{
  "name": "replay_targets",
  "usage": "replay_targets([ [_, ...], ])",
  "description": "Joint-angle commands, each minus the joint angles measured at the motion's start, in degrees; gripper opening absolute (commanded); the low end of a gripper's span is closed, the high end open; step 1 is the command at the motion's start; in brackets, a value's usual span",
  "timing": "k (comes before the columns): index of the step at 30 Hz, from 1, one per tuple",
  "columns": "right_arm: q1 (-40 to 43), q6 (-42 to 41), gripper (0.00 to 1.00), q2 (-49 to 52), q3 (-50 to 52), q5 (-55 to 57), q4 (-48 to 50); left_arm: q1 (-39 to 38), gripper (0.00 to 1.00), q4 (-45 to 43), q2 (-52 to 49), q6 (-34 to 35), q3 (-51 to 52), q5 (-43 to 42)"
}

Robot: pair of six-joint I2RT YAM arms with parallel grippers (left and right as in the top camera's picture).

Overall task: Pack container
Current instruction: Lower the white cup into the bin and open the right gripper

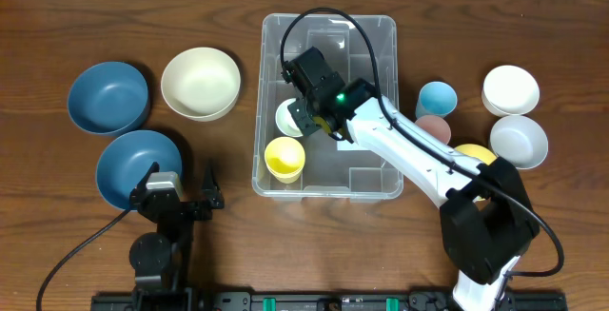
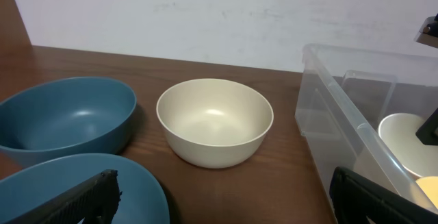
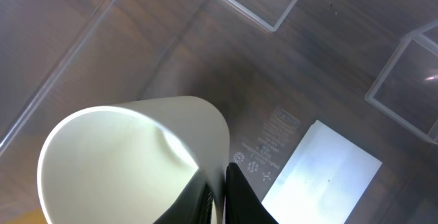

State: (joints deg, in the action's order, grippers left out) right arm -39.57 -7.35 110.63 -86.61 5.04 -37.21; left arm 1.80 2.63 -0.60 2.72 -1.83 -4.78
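Note:
The container point(image 1: 328, 18), a clear rectangular bin, stands mid-table. Inside it at the left are a cream cup point(image 1: 288, 116) and a yellow cup point(image 1: 284, 157). My right gripper point(image 1: 303, 116) reaches into the bin. In the right wrist view the right gripper point(image 3: 220, 190) is shut on the cream cup point(image 3: 123, 155), pinching its wall with one finger inside and one outside, above the bin's white label point(image 3: 321, 172). My left gripper point(image 1: 181, 176) rests at the front left, wide open and holding nothing point(image 2: 226, 207). It faces the cream bowl.
Two blue bowls point(image 1: 108, 95) point(image 1: 138, 164) and a cream bowl point(image 1: 200, 83) lie left of the bin. On the right stand a blue cup point(image 1: 437, 97), a pink cup point(image 1: 433, 128), a yellow one point(image 1: 473, 154) and two white bowls point(image 1: 511, 89) point(image 1: 519, 140).

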Motion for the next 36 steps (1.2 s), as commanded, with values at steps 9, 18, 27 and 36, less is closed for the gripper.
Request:
replay_targets([
  [9, 0.0, 0.1, 0.09, 0.1, -0.2, 1.1, 0.2, -0.2, 0.98, 0.7, 0.0, -0.8, 1.6, -0.6],
  [18, 0.0, 0.1, 0.21, 0.1, -0.2, 1.2, 0.2, -0.2, 0.98, 0.7, 0.0, -0.8, 1.6, -0.6],
  [27, 0.2, 0.1, 0.35, 0.1, -0.2, 1.2, 0.7, -0.2, 0.98, 0.7, 0.0, -0.8, 1.6, -0.6],
  [36, 1.9, 0.1, 0.31, -3.7, -1.9, 6.1, 1.1, -0.2, 0.98, 0.7, 0.0, -0.8, 1.6, -0.6],
])
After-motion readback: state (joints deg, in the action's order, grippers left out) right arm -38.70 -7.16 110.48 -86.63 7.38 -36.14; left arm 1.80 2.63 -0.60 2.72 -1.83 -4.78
